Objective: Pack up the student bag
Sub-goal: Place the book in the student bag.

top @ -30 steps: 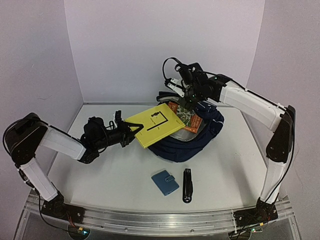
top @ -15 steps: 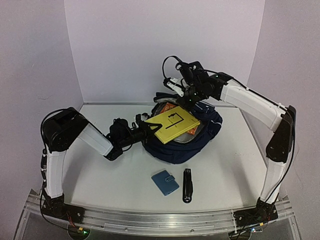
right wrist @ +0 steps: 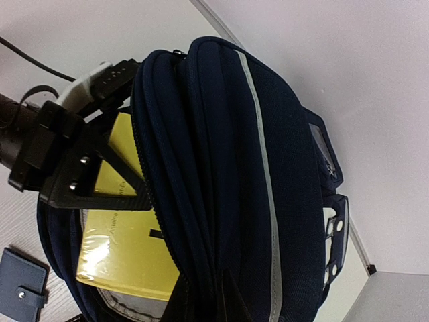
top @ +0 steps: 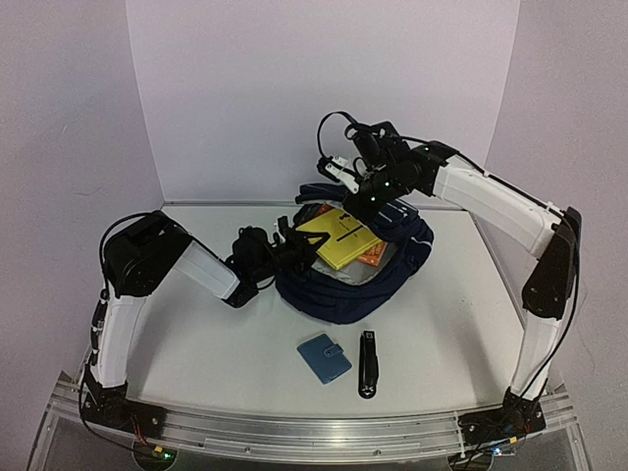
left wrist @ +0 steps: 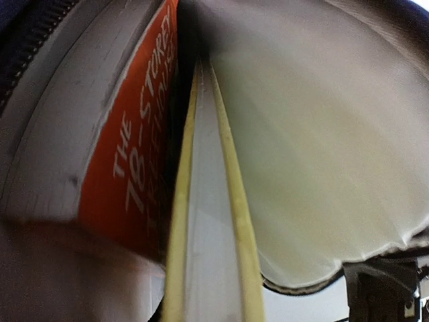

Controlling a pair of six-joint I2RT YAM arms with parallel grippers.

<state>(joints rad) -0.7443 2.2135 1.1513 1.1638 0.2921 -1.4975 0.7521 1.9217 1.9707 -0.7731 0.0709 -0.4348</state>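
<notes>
— Student bag (top: 345, 283)? Where?
— Sits mid-frame in the top view, mouth gaping toward the upper left. Pinched at its top rim by the right gripper (right wrist: 206, 295), closed tight on the navy fabric.
— And the left gripper (top: 299, 241)?
— Clamped on the yellow book (top: 340, 235), just left of the opening — clearly the nearer arm. Aimed lengthwise to the right, into the bag, beside an orange book (left wrist: 127, 161). Probably needs only a straight push along that line.
</notes>
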